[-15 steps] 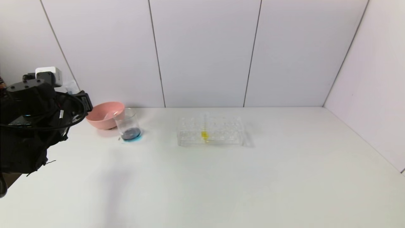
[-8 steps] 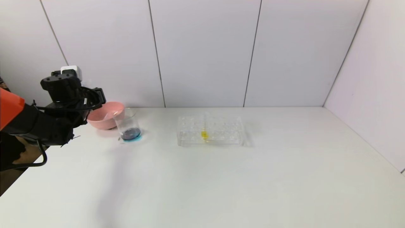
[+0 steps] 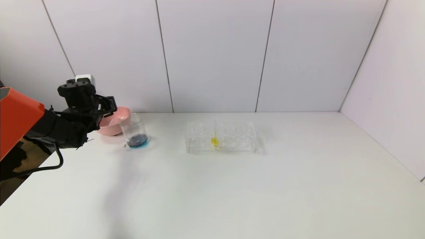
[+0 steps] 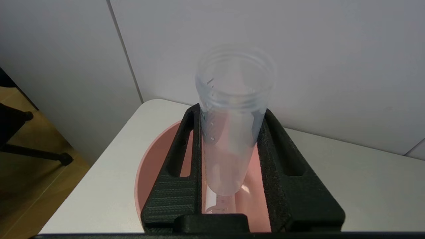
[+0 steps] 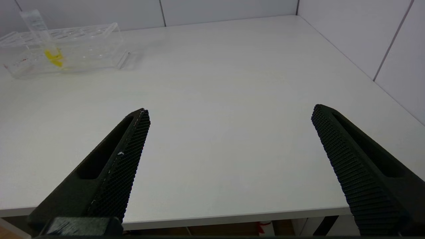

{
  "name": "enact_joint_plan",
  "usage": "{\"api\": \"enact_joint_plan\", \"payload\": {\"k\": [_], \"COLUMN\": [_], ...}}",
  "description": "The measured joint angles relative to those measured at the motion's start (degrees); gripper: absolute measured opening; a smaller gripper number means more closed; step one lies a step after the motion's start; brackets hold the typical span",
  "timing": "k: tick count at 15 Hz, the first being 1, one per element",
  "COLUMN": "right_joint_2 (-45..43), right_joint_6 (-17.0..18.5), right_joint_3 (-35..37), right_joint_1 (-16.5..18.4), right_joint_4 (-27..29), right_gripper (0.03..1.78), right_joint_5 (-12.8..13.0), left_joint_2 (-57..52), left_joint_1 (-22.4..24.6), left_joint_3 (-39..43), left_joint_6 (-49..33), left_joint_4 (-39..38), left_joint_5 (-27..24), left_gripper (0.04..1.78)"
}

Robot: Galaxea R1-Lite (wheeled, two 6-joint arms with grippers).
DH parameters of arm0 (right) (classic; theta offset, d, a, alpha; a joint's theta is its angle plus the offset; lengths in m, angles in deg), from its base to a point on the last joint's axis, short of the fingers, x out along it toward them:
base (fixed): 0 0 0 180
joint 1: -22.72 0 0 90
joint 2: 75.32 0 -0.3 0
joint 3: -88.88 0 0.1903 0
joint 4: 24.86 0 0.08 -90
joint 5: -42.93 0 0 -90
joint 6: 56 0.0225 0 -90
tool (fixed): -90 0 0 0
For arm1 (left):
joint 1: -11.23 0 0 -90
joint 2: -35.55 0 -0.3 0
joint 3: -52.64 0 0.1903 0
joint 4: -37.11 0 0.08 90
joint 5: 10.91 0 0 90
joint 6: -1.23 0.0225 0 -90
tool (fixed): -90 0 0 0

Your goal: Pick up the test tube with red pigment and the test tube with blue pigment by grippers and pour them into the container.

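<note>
Left gripper (image 4: 232,166): hovering over the pink bowl (image 3: 114,124), fingers opening to release an emptied clear test tube (image 4: 234,122); which pigment it held cannot be told. Glass beaker (image 3: 134,132): standing just beside the bowl on the surface (image 3: 232,186), holding dark blue-purple liquid, suggesting both pours are done. Clear rack (image 3: 220,137): holding only the yellow-liquid tube (image 3: 214,141). Right gripper (image 5: 232,159): idling low near the surface edge, fingers wide apart. Remaining: likely discarding the tube.
</note>
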Motion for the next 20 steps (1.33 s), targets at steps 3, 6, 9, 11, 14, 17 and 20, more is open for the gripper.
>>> {"api": "enact_joint_plan", "payload": {"k": [3,6,9,11,14,17,20], "right_joint_2": [0.0,0.0,0.0,0.0,0.0,0.0,0.0], "right_joint_6": [0.0,0.0,0.0,0.0,0.0,0.0,0.0], "right_joint_3": [0.0,0.0,0.0,0.0,0.0,0.0,0.0], "right_joint_1": [0.0,0.0,0.0,0.0,0.0,0.0,0.0], "right_joint_4": [0.0,0.0,0.0,0.0,0.0,0.0,0.0], "right_gripper": [1.77,1.77,1.77,1.77,1.77,1.77,1.77], "right_joint_5": [0.0,0.0,0.0,0.0,0.0,0.0,0.0], "left_joint_2": [0.2,0.2,0.0,-0.3,-3.0,-7.3,-13.4], "left_joint_1": [0.0,0.0,-0.1,-0.2,-2.4,-7.1,-10.3], "left_joint_3": [0.3,0.6,-0.1,-1.2,-1.2,2.8,9.6], "left_joint_6": [0.0,-0.1,-0.1,-1.4,-5.5,-5.7,-5.2], "left_joint_4": [-0.7,-0.7,-1.0,-1.3,-0.7,-0.6,-0.5], "left_joint_5": [0.0,0.1,-0.4,-4.0,-12.3,-15.6,-17.2], "left_gripper": [0.93,1.41,1.71,1.77,1.76,1.76,1.76]}}
